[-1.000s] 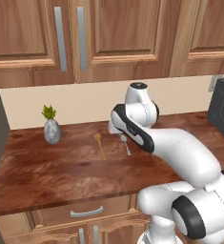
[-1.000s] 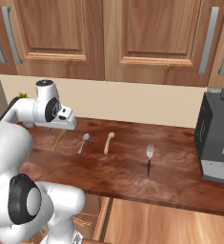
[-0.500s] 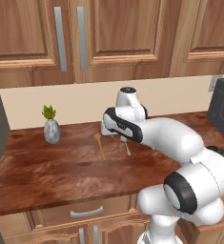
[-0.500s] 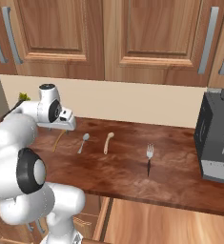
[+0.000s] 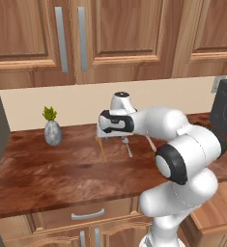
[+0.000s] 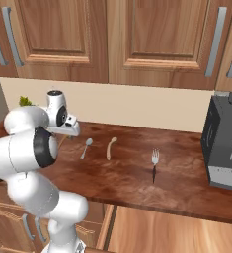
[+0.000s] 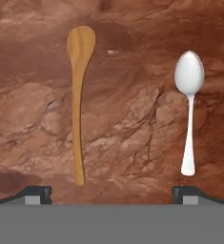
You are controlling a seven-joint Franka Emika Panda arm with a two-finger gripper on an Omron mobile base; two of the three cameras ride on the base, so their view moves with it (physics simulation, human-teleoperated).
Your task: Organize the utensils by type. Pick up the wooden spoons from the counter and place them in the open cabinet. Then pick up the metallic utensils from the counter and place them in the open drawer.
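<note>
On the dark reddish-brown table an orange-brown wooden spoon and a grey metal spoon lie parallel, apart; the tool hovers above, spread wide, empty.

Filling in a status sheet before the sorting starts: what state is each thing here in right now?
Gripper: open, holding nothing, above the counter.
Orange-brown wooden spoon: flat on the counter, untouched.
Metal spoon: flat on the counter, untouched.
Beige wooden spoon: flat on the counter.
Fork: flat on the counter.
Wall cabinets: doors in view shut.
</note>
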